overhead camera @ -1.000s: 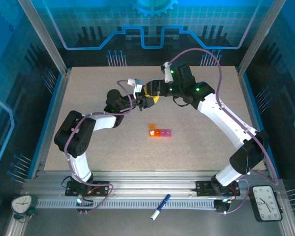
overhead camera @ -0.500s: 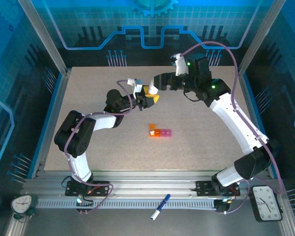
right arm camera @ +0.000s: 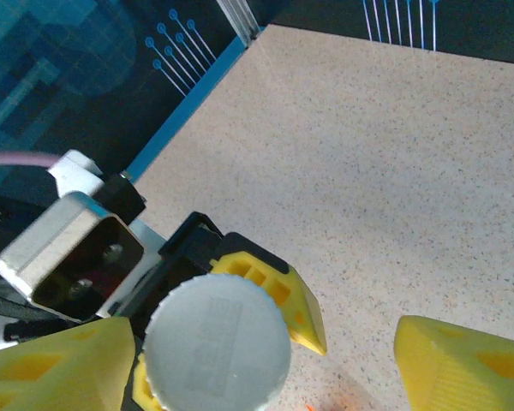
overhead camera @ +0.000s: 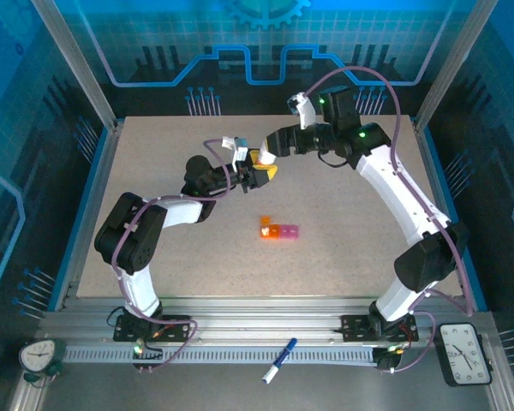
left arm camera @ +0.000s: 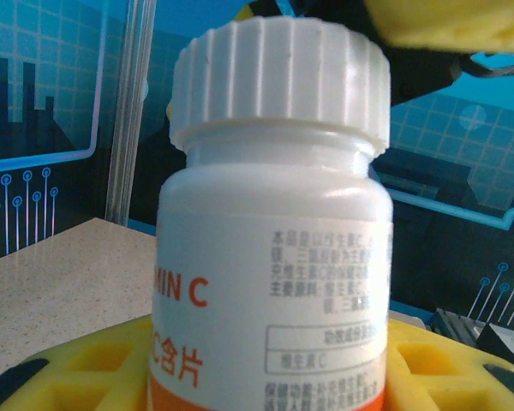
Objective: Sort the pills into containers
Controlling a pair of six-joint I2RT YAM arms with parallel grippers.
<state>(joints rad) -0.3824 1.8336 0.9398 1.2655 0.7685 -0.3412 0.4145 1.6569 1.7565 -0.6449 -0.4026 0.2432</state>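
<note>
Behind containers (overhead camera: 278, 230): bottle (left arm camera: 274, 240); on near rail (overhead camera: 206, 353): pen (overhead camera: 278, 359).

White shells over black joints on the left arm (overhead camera: 176, 208) and right arm (overhead camera: 403, 201), thin lilac cables (right arm camera: 17, 159) trailing, blocky yellow pads (right arm camera: 463, 368) on the right gripper (right arm camera: 257, 364).

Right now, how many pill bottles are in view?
1: bottle, held upright in the left gripper, the right gripper open around its cap. More may be hidden.
</note>
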